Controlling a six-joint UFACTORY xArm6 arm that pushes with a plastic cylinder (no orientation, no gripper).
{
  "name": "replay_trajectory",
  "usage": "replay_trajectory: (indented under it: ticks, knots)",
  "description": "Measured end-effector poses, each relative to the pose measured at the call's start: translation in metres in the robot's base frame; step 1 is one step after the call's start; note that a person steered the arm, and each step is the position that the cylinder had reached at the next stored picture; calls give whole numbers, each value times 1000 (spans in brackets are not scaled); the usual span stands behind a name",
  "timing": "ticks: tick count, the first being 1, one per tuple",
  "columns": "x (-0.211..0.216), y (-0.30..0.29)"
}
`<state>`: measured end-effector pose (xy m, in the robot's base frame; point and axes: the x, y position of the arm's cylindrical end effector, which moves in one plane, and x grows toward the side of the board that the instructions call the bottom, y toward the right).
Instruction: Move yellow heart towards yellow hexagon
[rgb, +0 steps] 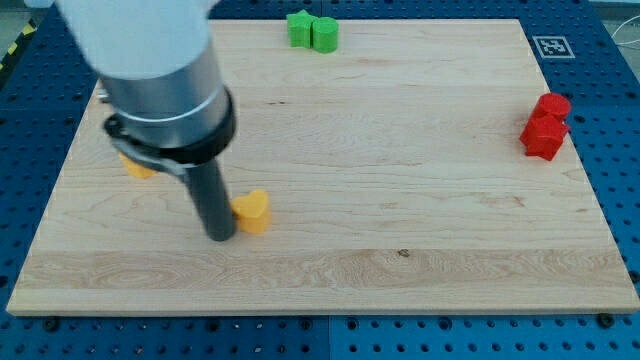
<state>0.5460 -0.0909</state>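
One rod and two yellow blocks define the geometry. The arm carries no fingers, so nothing is grasped or released; contact is by the rod alone. The tip (221, 237) rests on the wooden board (400, 250), touching or just beside the view's-left edge of the yellow heart (253, 211), which lies in the board's left half, toward the view's bottom. The yellow hexagon (138, 165) sits toward the view's upper left, largely hidden behind the arm's grey body, so its shape is not confirmed. The tip thus stands on the hexagon's side of the heart; judged from this, a push toward the hexagon calls for the tip to reach the heart's opposite, right-hand side first.
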Motion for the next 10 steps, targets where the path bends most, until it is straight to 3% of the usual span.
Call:
replay_trajectory:
  ticks: [2,3,4,7,10]
  knots:
    - [7,59]
    - [-12,106]
    - [-36,115]
    - [-10,36]
    - [-8,23]
